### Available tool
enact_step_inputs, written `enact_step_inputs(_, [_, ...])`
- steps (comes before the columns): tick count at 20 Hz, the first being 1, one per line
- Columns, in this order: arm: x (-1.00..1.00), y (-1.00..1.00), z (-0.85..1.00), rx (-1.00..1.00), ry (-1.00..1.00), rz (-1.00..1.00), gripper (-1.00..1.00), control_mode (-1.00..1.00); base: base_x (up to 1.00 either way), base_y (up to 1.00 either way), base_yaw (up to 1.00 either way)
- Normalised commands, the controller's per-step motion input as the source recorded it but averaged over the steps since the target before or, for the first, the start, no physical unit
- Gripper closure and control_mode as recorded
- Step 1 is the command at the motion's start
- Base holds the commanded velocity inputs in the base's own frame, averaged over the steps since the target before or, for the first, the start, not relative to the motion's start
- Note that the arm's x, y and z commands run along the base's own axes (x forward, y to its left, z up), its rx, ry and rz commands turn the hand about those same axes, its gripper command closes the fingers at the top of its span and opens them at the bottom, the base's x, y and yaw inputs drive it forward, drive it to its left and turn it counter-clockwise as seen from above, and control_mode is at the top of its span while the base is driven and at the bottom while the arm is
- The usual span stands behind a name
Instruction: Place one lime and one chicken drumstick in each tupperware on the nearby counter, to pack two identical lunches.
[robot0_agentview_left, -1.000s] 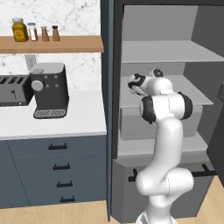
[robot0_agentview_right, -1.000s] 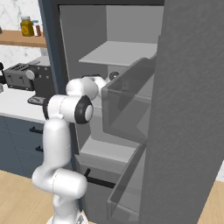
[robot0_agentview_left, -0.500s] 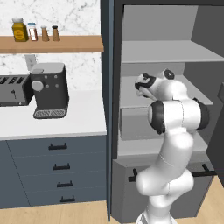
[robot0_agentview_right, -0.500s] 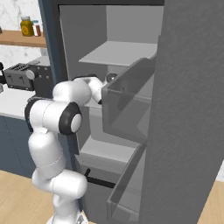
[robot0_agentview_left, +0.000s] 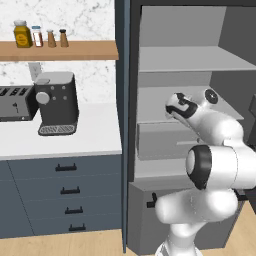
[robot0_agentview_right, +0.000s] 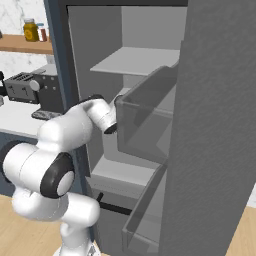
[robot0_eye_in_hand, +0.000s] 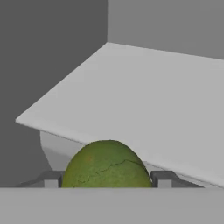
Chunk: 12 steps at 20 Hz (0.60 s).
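The open fridge (robot0_agentview_left: 190, 75) stands all around my claw, its grey walls to either side and its door swung wide on my right; the step I judge myself to be in is carrying a lime out of it toward the counter (robot0_agentview_left: 60, 145), which lies well off to my left, behind my wrist, with a coffee machine (robot0_agentview_left: 56, 102) and a toaster (robot0_agentview_left: 17, 102) on it. I cannot see either tupperware from here, so I should not swing blindly; I would turn the base or arm until a tray comes into view before I commit to a drop. Ahead of my claw and above it runs a pale shelf (robot0_eye_in_hand: 144, 100), and a clear drawer (robot0_agentview_right: 145, 120) sits just beside my hand on the right. To do this well I should draw straight back along my own line first, clearing the shelf edge and the drawer wall, and only then sweep left past the fridge's dark side panel (robot0_agentview_left: 122, 125). My claw (robot0_eye_in_hand: 107, 181) is gripping the lime (robot0_eye_in_hand: 107, 164), which sits between my two fingertips (robot0_eye_in_hand: 164, 178), snug and centred, its skin touching both. It is round and likely to roll if squeezed off-centre, so I keep the grip as it is, move smoothly, and lower it well inside a tray before letting go, so it cannot run out.
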Motion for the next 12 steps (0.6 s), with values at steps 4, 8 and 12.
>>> enact_step_inputs(4, [-1.0,0.0,0.61,0.03,0.01,0.0,1.0,-1.0,0.0,0.0,0.0])
enact_step_inputs(8, [-1.0,0.09,0.76,0.0,0.07,-0.03,1.0,-1.0,0.0,0.0,0.0])
enact_step_inputs(12, [-1.0,0.18,0.67,0.0,0.1,-0.05,1.0,-1.0,0.0,0.0,0.0])
